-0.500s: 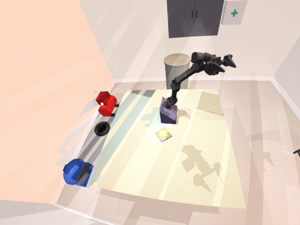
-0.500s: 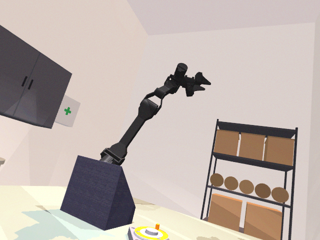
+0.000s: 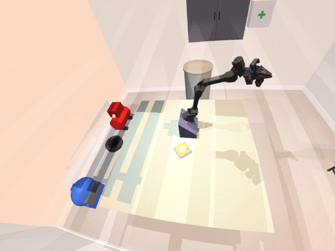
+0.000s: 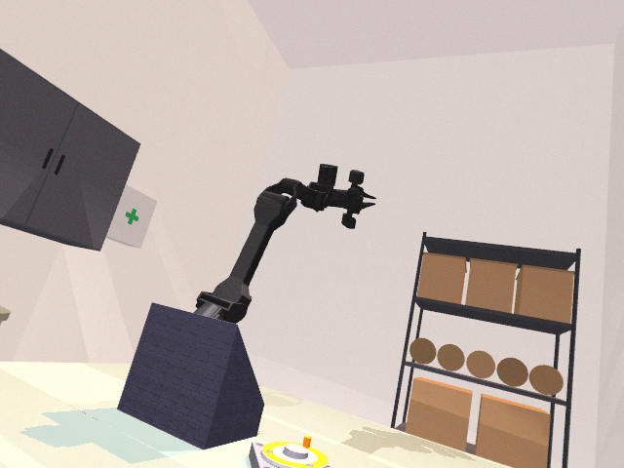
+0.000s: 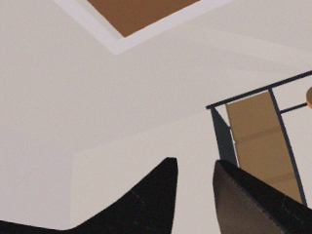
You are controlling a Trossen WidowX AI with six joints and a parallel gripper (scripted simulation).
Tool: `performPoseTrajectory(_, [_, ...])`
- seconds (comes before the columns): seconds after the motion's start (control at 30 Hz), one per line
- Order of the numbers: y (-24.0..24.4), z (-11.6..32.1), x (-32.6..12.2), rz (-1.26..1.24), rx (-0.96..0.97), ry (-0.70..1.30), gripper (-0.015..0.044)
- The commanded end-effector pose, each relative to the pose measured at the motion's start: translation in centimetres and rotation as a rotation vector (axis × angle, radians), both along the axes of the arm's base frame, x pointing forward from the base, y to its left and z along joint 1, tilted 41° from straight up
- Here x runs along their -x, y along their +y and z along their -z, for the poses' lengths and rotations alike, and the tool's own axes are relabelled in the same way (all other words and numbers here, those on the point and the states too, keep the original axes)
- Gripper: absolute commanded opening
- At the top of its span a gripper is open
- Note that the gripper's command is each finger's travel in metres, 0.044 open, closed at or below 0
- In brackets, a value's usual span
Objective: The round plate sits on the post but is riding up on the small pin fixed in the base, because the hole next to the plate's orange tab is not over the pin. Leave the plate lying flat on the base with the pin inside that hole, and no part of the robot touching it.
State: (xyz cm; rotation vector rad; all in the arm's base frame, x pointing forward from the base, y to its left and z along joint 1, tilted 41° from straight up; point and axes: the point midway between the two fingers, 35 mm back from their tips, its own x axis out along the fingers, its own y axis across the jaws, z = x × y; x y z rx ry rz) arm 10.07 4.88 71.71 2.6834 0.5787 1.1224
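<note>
Table: pale cream top, carrying the arm's dark wedge mount.

Base: small square light slab, on the table just in front of the mount.

Round plate: yellow ring around a grey central post, seated on the base.

Orange tab: small upright block at the plate's edge.

Hand: raised high, well apart from the plate; fingers a little apart, holding nothing.

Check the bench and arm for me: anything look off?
Yes: the claw is partly open and empty, high in the air and pointing at the shelves, far from the plate, which lies untouched on its base.
</note>
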Motion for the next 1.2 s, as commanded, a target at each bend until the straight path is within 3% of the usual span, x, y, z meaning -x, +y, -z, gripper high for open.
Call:
performPoseTrajectory(0.0, [6.9, 1.4, 2.0, 0.175, 0.271, -0.205, 0.0])
performPoseTrajectory(0.1, [8.6, 2.1, 1.8, 0.243, 0.349, -0.253, 0.0])
performPoseTrajectory(0.33, [18.1, 7.3, 0.1, 0.434, 0.768, -0.499, 0.0])
performPoseTrajectory(0.6, [25.7, 16.8, -6.2, 0.537, 1.26, -0.712, 0.0])
performPoseTrajectory(0.67, [27.1, 21.0, -9.3, 0.546, 1.441, -0.773, 0.0])
performPoseTrajectory(0.87, [27.8, 29.0, -14.8, 0.493, 1.745, -0.859, 0.0])
performPoseTrajectory(1.17, [24.2, 44.7, -21.8, 0.146, 2.151, -0.944, 0.0])
